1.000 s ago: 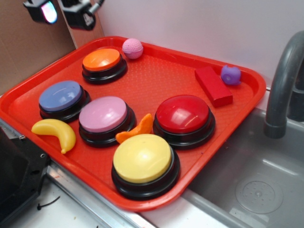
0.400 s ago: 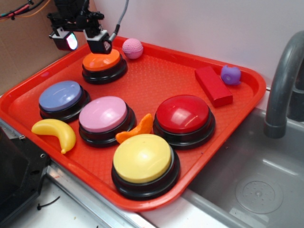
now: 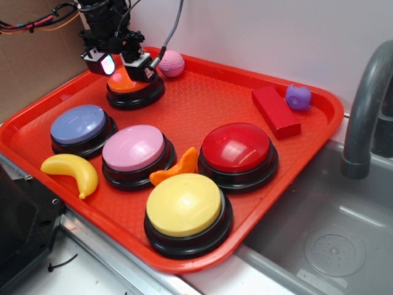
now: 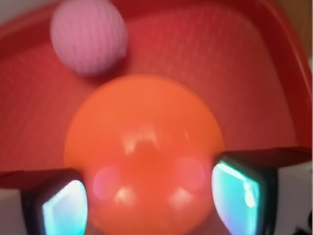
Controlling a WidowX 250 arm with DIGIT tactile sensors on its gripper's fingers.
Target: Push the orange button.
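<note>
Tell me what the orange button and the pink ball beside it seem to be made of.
The orange button looks like smooth glossy hard plastic: bright highlights sit on its dome, above a black base in the exterior view. The pink ball looks matte and finely ribbed, probably soft rubber or foam; the blur leaves that open.

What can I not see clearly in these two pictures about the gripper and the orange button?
- Exterior view: the gripper covers much of the orange button, so contact between them cannot be confirmed.
- Wrist view: the whole picture is blurred; the orange button runs off the bottom edge, and its black base is hidden under the dome.
- Wrist view: the fingers are cut off by the bottom edge, so only their lower parts are not visible.
</note>
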